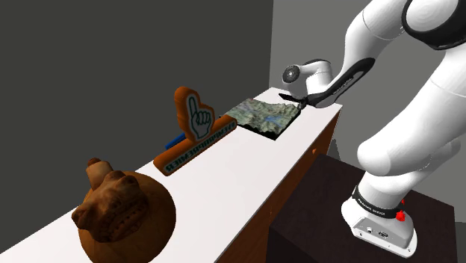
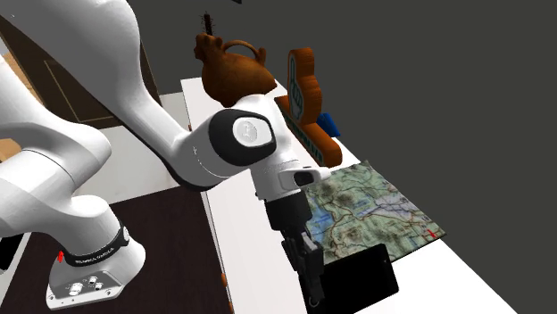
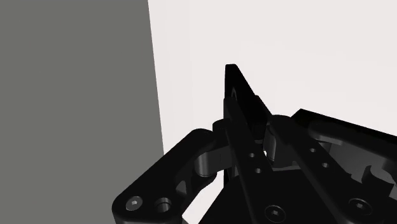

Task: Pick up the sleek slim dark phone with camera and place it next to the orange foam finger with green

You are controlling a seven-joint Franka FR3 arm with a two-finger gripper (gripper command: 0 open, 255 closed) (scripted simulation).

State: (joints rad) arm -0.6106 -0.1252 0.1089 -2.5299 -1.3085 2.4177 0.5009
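We see the white arm [image 1: 403, 127] rising from its dark stand [image 1: 321, 217] at the shoulder view's lower right and reaching over to the far end of a long white counter [image 1: 246, 172]. Nearest us on that counter, at the shoulder view's left, sits a round brown animal-shaped pot [image 1: 119, 213]. Farther along lies a bumpy relief map [image 1: 261, 116], and between the pot and the map stands the orange foam finger [image 1: 196, 123], upright on its base with green lettering. The slim black phone [image 2: 361, 281] is at the far end, just past the map's corner and well apart from the foam finger, with the map between them. It is turned up on edge, and we cannot tell whether it touches the counter. The black gripper [image 2: 314, 293] is clamped on one side of the phone, which in the wrist view stands as a thin slab between the two fingers [image 3: 210, 159]. A small blue object [image 1: 173, 141] peeks out behind the foam finger.
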